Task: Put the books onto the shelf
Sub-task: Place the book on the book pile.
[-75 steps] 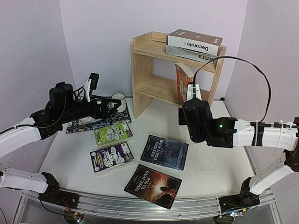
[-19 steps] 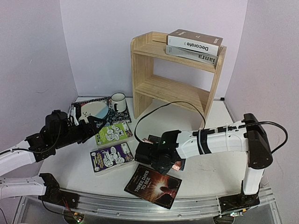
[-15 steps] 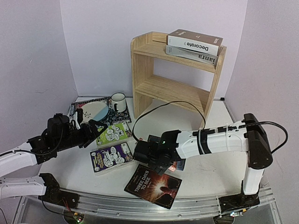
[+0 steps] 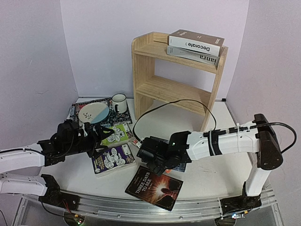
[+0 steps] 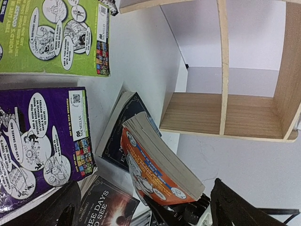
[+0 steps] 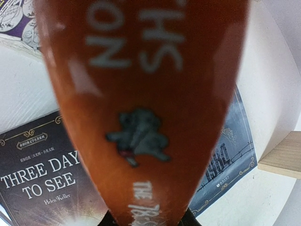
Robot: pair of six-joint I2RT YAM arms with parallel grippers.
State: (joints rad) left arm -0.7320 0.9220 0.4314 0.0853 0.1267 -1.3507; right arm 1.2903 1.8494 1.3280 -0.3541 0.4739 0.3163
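Dark glossy card comes first: "Three Days to See" (image 4: pixel 153 187) lies flat and face up on the table (image 4: pixel 216 174), nearest the arm bases, and nothing grips it.

Just beyond it, the right gripper (image 5: pixel 181 211) pinches the orange paperback (image 5: pixel 155 162) by one end. The book is tilted on edge above the dark blue "Nineteen Eighty-Four" (image 5: pixel 117 134). In the right wrist view the orange spine fills the frame. Judgement: the book is held clear of the table for carriage across it.

The left gripper (image 4: pixel 102 140) hovers with its jaws spread wide and holds nothing. It is near the purple paperback (image 4: pixel 112 159) and the green paperback (image 4: pixel 113 134), and is probably moving to take the orange paperback.

Further back, the plate (image 4: pixel 93 112) and the mug (image 4: pixel 119 102) rest on the placemat (image 4: pixel 75 110).

At the rear stands the shelf (image 4: pixel 176 92). On its top tier "Decorate" (image 4: pixel 195 42) lies flat on "ianra" (image 4: pixel 197 55). The lower tier carries no book.

Count:
- Books: seven. Two are shelved, one is gripped and four lie flat on the table.
- Shelf: one, with two tiers.
- Placemat, plate and mug: one each.
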